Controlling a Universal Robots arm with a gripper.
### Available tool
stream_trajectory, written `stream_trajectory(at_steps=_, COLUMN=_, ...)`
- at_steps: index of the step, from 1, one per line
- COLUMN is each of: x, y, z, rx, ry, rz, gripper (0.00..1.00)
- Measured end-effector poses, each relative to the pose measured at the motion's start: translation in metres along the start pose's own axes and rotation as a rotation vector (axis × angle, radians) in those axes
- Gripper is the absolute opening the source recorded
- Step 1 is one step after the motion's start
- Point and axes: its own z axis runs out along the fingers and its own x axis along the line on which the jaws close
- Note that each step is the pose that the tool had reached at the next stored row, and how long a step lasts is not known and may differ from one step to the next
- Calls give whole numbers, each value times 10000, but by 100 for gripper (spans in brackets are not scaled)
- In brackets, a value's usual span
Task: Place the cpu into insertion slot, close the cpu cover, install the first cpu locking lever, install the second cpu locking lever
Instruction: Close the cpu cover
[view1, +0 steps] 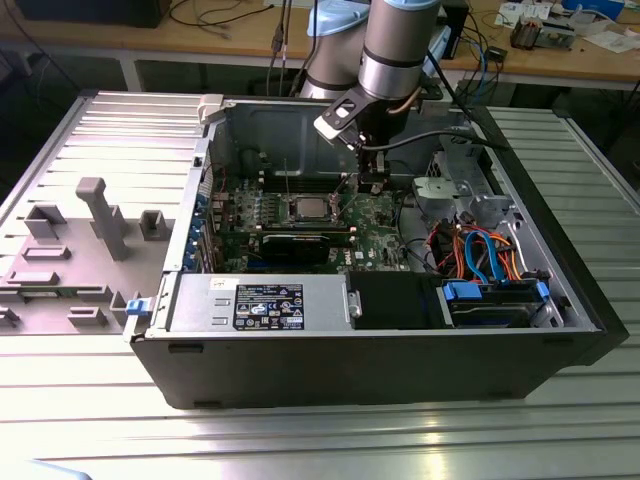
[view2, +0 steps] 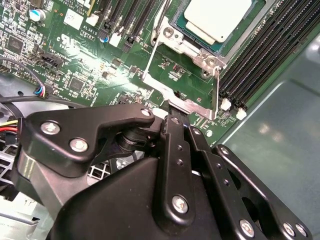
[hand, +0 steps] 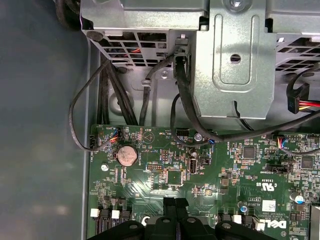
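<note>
— Where was the cpu?
— In the slot, with the cover open beside it. My pincer was closed, low over the board, tips at the cover's outer edge.

The cpu sits in the insertion slot, end effector near the exterior view's middle.

The second wrist view's edge cuts off the cpu; my gripper hides the board beneath it. Mid-frame in the exterior view, the insertion slot looks too small to judge.
</note>
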Motion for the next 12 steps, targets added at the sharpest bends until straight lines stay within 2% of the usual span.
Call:
stream_trajectory(at_steps=7, x=0, y=-11, z=1, rx=-1, ry=1, rz=0, gripper=11)
stream_trajectory(at_steps=12, x=4, y=-89, z=12, rx=0, ry=0, rz=1, gripper=11)
